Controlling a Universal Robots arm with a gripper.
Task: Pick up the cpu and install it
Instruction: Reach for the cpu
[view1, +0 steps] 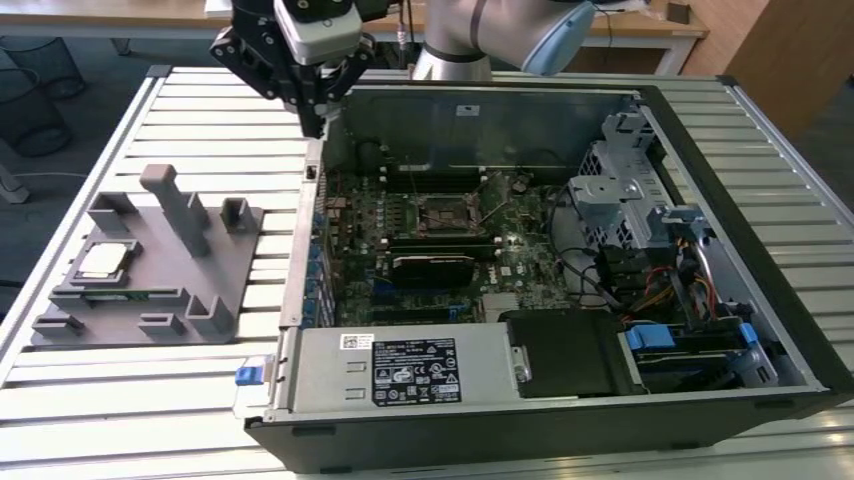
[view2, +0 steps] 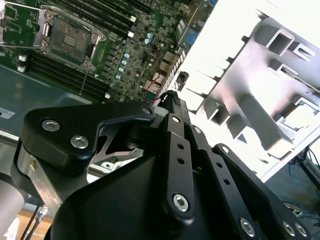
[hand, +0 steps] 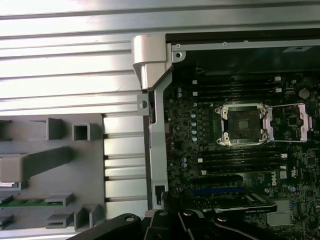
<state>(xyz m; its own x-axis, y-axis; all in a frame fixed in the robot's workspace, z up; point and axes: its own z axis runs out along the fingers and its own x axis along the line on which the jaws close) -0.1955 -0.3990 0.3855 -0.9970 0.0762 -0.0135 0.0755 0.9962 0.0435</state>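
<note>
Jaws pinched together, empty, over the computer case (view1: 400, 420) wall; cpu (view1: 103, 260), glare-washed in the second wrist view, lies in the holder (view1: 160, 272) beside the case.

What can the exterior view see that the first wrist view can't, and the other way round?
The exterior view adds the cpu lying on the grey holder, the robot arm and the power supply. The first wrist view adds the metal lid flipped open beside the socket. Both share the holder, the socket, the computer case and the slatted table.
</note>
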